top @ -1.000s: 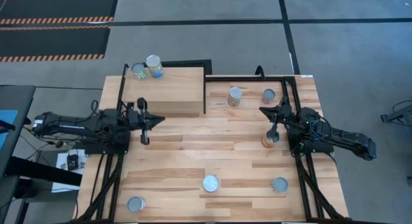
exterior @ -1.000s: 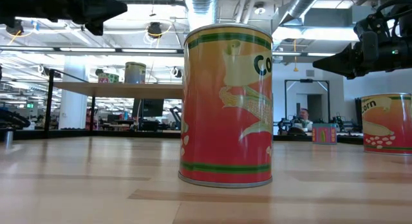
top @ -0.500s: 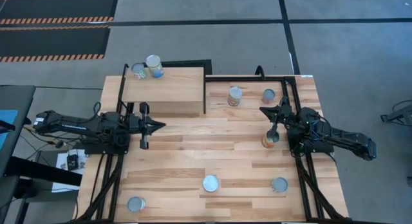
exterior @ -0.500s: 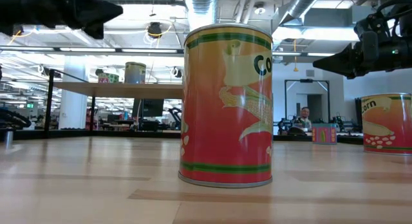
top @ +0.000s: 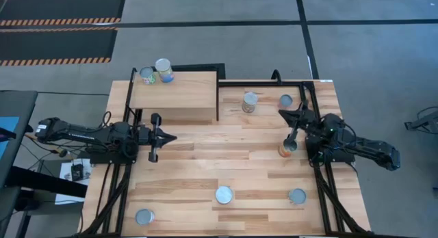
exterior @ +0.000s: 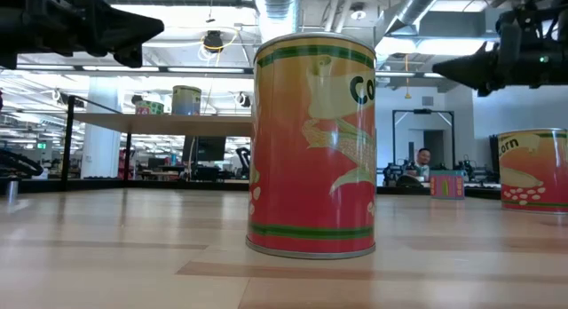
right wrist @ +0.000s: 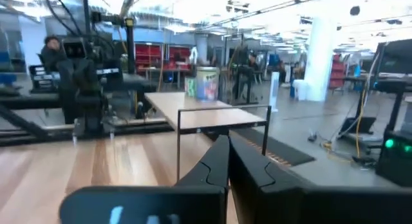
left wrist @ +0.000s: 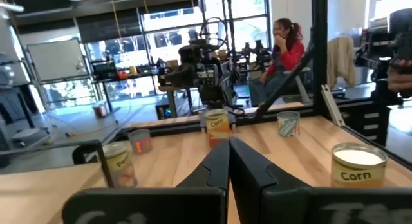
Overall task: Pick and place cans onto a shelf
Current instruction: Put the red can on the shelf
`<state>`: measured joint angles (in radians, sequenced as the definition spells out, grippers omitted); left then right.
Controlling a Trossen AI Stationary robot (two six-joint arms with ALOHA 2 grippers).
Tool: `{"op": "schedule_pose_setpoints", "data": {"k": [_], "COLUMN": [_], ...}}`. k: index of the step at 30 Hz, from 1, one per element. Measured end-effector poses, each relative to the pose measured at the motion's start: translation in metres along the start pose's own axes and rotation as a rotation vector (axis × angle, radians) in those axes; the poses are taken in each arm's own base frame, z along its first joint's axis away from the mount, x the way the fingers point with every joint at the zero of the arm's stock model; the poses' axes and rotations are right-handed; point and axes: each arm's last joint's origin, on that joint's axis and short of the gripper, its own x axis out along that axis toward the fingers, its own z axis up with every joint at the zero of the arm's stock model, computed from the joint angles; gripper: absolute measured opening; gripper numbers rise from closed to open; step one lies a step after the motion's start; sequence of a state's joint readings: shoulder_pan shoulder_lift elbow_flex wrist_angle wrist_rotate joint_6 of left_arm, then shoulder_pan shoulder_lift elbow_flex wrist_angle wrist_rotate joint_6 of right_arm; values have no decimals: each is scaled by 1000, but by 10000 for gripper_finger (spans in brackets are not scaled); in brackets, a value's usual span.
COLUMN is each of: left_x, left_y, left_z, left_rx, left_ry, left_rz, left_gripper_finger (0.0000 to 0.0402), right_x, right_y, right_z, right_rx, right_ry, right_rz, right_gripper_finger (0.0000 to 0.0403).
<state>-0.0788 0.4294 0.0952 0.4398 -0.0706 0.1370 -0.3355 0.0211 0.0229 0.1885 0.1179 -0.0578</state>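
Note:
The pale wooden shelf point(top: 174, 96) stands at the table's far left, with two cans point(top: 156, 72) on its far left corner; they also show in the right wrist view point(right wrist: 206, 82). Several cans stand upright on the tabletop: two at the far right point(top: 250, 101) point(top: 285, 100), an orange-red one point(top: 287, 148), and three near the front point(top: 224, 195) point(top: 297, 195) point(top: 144, 217). My left gripper point(top: 172, 137) is shut and empty above the table in front of the shelf point(left wrist: 228, 147). My right gripper point(top: 279, 113) is shut and empty, above the table between the far-right cans and the orange-red one point(right wrist: 226, 143).
A black frame point(top: 267, 82) runs along the table's far right edge and beside the shelf. In the low view the front middle can point(exterior: 313, 145) fills the foreground. People point(left wrist: 286, 50) sit in the room beyond the table. Bare planks point(top: 219, 146) lie between the two arms.
My left gripper has gone a little toward the table's near edge, away from the shelf's front, and has rolled about its own axis. My right gripper has risen slightly. Both stay shut. No can has moved.

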Motion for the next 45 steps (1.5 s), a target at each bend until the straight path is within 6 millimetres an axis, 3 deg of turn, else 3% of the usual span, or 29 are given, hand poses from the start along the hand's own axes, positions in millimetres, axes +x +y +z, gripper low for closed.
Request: {"op": "schedule_pose_setpoints", "data": {"k": [4, 14, 24, 31, 40, 45], "left_x": [0, 0, 0, 0, 0, 0], "left_y": [1, 1, 1, 1, 1, 1], "left_z": [0, 0, 0, 0, -1, -1], "left_rx": [8, 0, 7, 7, -2, -9], "left_ry": [-3, -2, 1, 7, 10, 18], "left_rz": [22, 23, 34, 49, 48, 48], "left_gripper_finger": [0, 0, 0, 0, 0, 0], "right_x": [0, 0, 12, 30, 54, 67], "right_y": [-3, -13, -26, -39, -57, -68], "right_z": [3, -11, -5, -8, -17, -26], "right_rx": [-23, 26, 113, 132, 188, 181], "right_ry": [14, 189, 396, 543, 788, 904], "right_rz": [-90, -494, -773, -811, -774, -787], "right_gripper_finger": [7, 13, 55, 86, 185, 209]}}
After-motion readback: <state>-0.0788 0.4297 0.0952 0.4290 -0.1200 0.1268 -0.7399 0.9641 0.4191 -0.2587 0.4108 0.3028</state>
